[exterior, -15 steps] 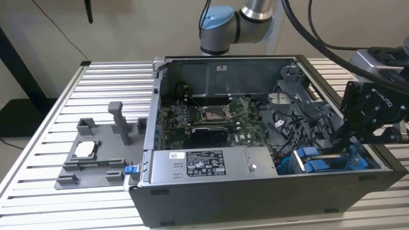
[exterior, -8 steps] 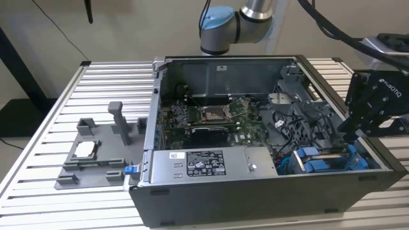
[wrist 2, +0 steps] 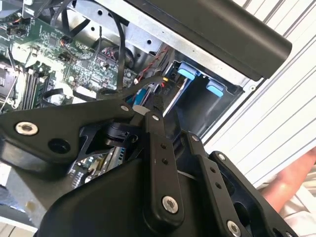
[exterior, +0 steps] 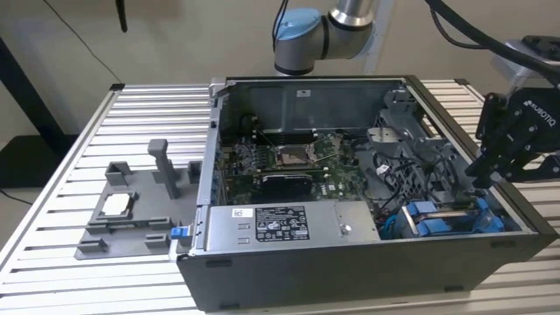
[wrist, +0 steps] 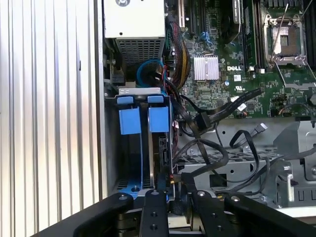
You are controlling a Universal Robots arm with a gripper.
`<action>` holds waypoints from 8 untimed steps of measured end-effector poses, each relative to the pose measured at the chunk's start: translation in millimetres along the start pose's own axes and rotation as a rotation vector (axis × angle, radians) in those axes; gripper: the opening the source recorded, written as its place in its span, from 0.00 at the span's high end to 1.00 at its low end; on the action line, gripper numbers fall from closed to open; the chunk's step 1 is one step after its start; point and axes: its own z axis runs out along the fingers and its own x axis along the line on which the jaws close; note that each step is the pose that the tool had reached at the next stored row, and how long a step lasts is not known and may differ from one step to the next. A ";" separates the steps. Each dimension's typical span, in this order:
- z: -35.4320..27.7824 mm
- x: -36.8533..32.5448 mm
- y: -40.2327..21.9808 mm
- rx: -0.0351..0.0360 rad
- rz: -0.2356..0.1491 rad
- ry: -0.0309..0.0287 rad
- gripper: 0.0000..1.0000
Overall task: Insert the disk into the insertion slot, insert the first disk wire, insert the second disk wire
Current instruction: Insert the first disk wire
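Disk (exterior: 444, 220) is found seated in the insertion slot (wrist 2: 210, 111), at the corner of the computer case (exterior: 368, 279) toward the exterior view's lower right. Two smooth, bright blue plastic caddy tabs are seen standing at the open end of the dark grey sheet-metal cage. The black, angular gripper (exterior: 480, 178) is positioned over the case rim, just above the disk. Whether its jaws are clenched or released cannot be determined. Flat and round black cables (wrist: 217, 116) are noted looping loosely between the green motherboard (wrist: 222, 59) and the cage, one running close to the gripper. A silver, labelled power supply box (exterior: 280, 223) with a perforated grille is recorded beside the cage. The case is set on a ribbed aluminium table (exterior: 149, 125), near a matte grey moulded fixture (exterior: 131, 210).
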 end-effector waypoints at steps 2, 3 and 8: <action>-0.3 -0.2 0.1 0.0001 0.000 0.0004 0.73; -0.4 -0.8 0.2 0.0001 0.000 0.0007 0.73; 0.7 -9.0 2.5 0.0006 0.003 -0.0001 0.73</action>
